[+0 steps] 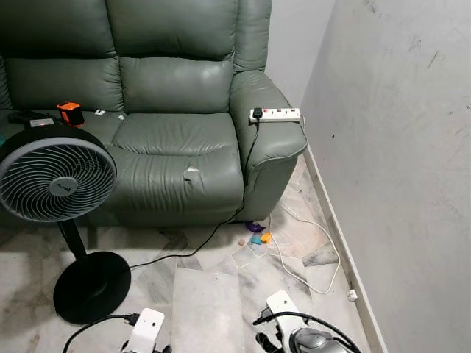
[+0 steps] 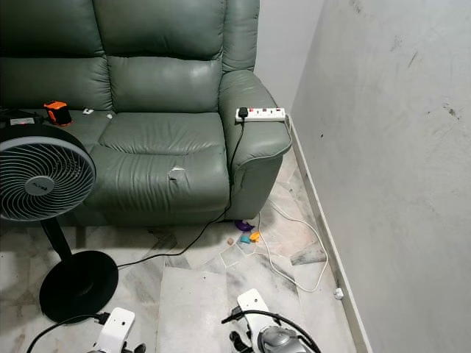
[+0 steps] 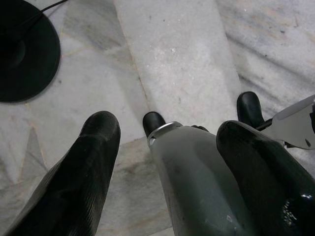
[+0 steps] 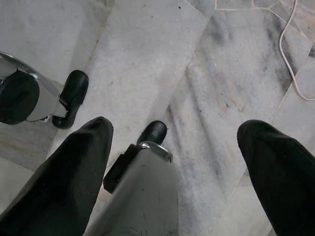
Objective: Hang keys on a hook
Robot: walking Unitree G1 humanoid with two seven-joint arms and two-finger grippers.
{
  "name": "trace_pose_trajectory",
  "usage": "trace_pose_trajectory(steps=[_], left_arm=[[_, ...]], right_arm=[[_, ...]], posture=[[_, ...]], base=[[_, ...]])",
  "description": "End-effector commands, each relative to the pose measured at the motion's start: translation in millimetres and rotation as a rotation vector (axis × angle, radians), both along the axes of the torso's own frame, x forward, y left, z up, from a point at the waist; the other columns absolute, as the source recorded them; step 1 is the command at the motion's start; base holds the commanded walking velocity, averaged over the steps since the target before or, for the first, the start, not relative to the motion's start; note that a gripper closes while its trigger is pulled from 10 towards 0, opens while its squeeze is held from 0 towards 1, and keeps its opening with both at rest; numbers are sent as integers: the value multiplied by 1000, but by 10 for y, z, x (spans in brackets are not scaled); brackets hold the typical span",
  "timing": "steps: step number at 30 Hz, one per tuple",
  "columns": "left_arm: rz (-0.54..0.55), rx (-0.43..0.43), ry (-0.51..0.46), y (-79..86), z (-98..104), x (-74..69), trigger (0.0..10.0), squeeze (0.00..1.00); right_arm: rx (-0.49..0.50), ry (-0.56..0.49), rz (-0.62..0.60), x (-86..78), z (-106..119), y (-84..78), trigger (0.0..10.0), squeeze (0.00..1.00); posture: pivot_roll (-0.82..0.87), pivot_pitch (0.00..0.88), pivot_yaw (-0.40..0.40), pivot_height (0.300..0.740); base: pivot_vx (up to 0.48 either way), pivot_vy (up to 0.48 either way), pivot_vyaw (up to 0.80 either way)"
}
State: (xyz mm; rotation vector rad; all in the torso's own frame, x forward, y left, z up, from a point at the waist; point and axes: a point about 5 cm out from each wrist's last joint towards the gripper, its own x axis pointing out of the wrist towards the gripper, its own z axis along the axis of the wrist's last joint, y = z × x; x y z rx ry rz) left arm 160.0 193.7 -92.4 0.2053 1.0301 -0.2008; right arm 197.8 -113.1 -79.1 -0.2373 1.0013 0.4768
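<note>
Both grippers hung low over the marble floor (image 1: 206, 294), empty: the left gripper (image 3: 172, 147) and the right gripper (image 4: 177, 147) each had fingers spread wide. No keys or hook could be made out; small coloured bits (image 1: 257, 237) lay beside the green sofa (image 1: 176, 140), too small to identify. Keys would likely be light, stiff and jangly, best pinched at the ring.

text: none legible | fan (image 1: 55, 179) hub badge: too small to read
</note>
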Motion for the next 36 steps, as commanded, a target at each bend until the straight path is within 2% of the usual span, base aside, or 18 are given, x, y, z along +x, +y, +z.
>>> trace_pose_trajectory(steps=[1, 28, 29, 30, 36], left_arm=[[-9, 7, 19, -8, -20, -41, 10000, 0], [-9, 7, 19, -8, -20, -41, 10000, 0], [-10, 7, 19, -8, -20, -41, 10000, 0], [-15, 8, 25, -6, -22, -45, 10000, 0], [-26, 16, 44, 2, -29, -60, 10000, 0]], right_arm=[[-2, 9, -6, -13, -8, -15, 10000, 0], [-2, 9, -6, -13, -8, -15, 10000, 0], [-19, 9, 14, -10, -8, -20, 10000, 0], [-24, 8, 21, -10, -8, -20, 10000, 0], [-24, 9, 27, -13, -9, -14, 10000, 0]], posture=[[71, 61, -79, 740], [71, 61, -79, 740], [0, 0, 0, 740], [65, 71, -72, 740], [65, 69, -72, 740]], base=[[0, 0, 0], [0, 0, 0], [0, 0, 0], [0, 0, 0], [0, 0, 0]])
